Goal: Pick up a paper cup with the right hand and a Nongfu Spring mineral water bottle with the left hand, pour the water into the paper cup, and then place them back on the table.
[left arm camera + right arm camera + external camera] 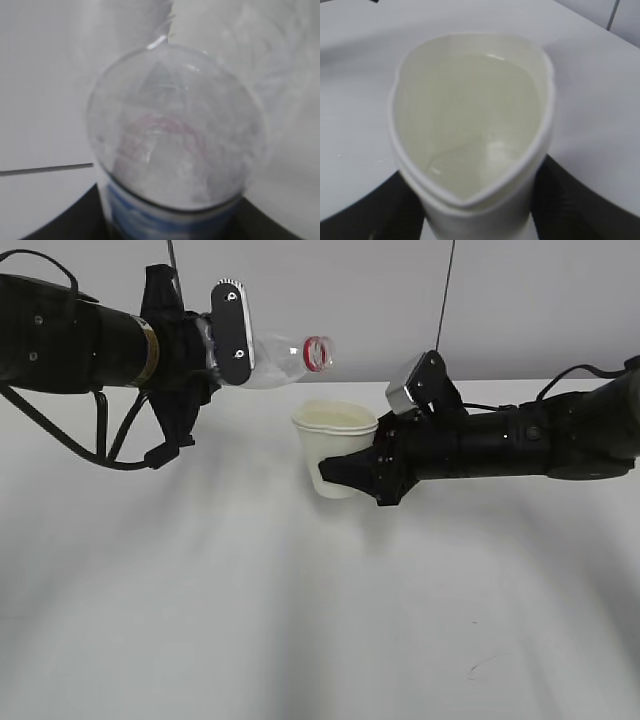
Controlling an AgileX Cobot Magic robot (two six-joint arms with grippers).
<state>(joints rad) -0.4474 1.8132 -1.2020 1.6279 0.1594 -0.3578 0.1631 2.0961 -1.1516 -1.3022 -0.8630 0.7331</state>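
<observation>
My left gripper (228,335) is shut on the clear water bottle (283,358) and holds it tipped on its side, its red neck ring (319,352) pointing right, just above and left of the cup. In the left wrist view the bottle (175,130) fills the frame between the dark fingers (75,220). My right gripper (350,472) is shut on the white paper cup (335,445) and holds it upright above the table (300,620). In the right wrist view the cup (470,125) is squeezed out of round, with a little clear water at its bottom.
The white tabletop (360,75) stretches all around. A small dark scuff mark (490,668) lies at the front right. A thin dark cable (445,290) hangs at the back. Black cables (100,440) loop under the left arm.
</observation>
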